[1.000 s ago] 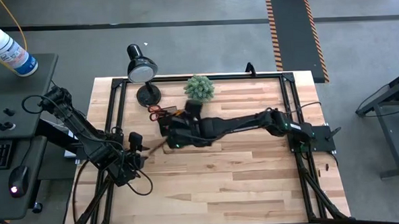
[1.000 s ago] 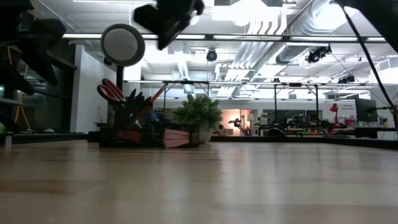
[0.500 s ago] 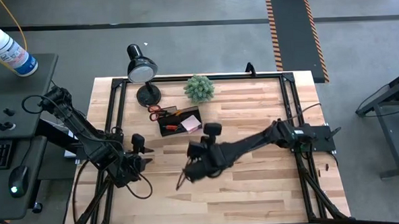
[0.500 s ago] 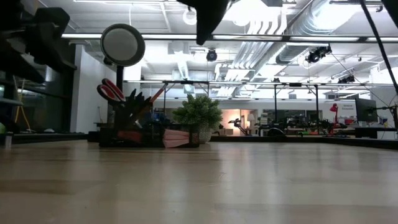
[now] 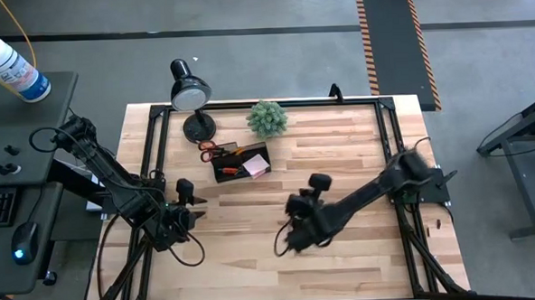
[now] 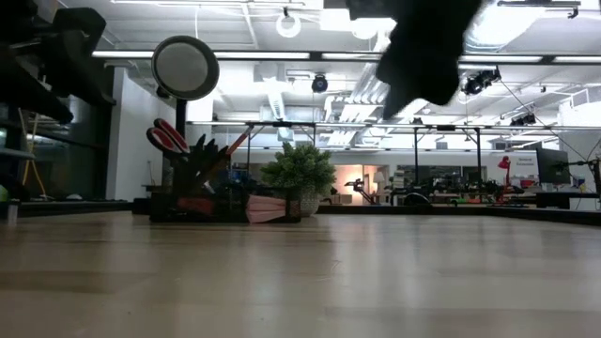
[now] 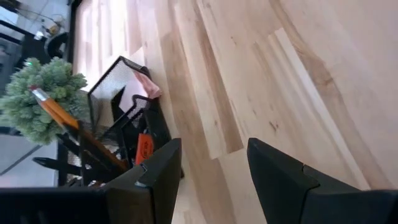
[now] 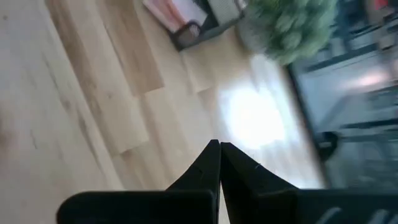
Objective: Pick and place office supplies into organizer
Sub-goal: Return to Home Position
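Right gripper: fingers pressed together, nothing held; above bare boards mid-table, nearer and to the right of the organizer. Left gripper: fingers spread apart, empty; parked at the table's left edge. Organizer: far left-centre, between desk lamp and potted plant. Contents: orange-handled scissors at its left end, pink notepad at its right, a pencil standing tilted.

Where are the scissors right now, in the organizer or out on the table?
In. The scissors stand in the organizer, handles sticking up above its rim in the low view.
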